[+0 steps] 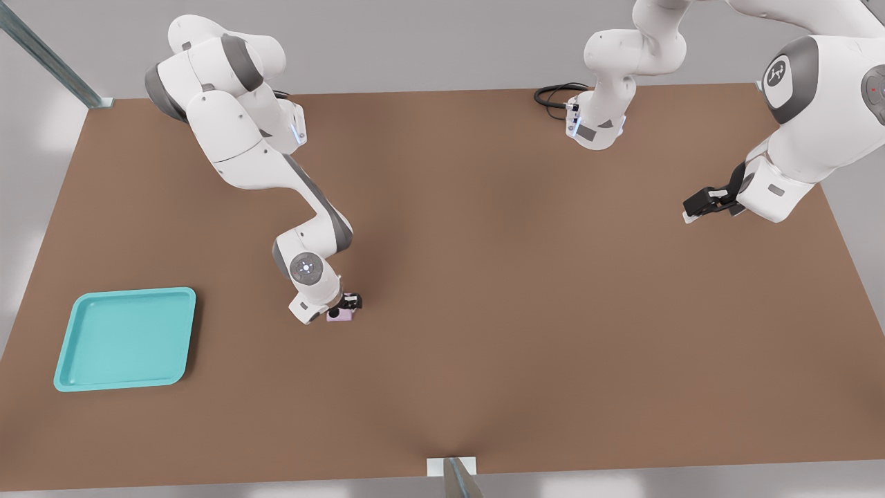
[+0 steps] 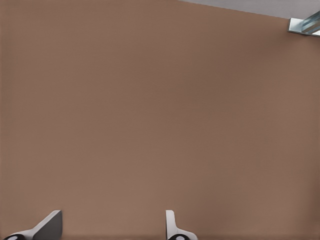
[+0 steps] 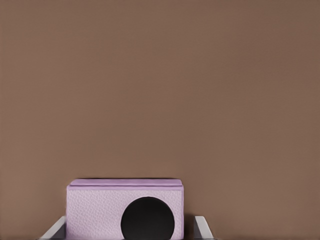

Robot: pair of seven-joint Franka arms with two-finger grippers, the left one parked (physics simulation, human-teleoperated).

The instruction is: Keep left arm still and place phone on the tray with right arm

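While I scan from the front view's left, the tray (image 1: pixel 124 339) sits flat on the brown surface (image 1: pixel 525 290) near that edge, with nothing in it. Moving rightward, well apart from the tray, the right arm (image 1: pixel 276 166) reaches down so that its hand (image 1: pixel 343 309) is low over the phone (image 1: pixel 339 315), which seems to rest on the surface. From the right wrist view I see the phone (image 3: pixel 125 210) sitting between the two fingertips (image 3: pixel 200 227), one to each side, very close to its flanks; I cannot tell whether they are pressing it or only bracketing it.

My worry is the grip. The phone is small and held near its edges, so a shallow or off-centre pinch could let it twist or drop on the long carry across to the tray. Lifting too early would leave it behind; releasing near the rim could leave it propped on the edge
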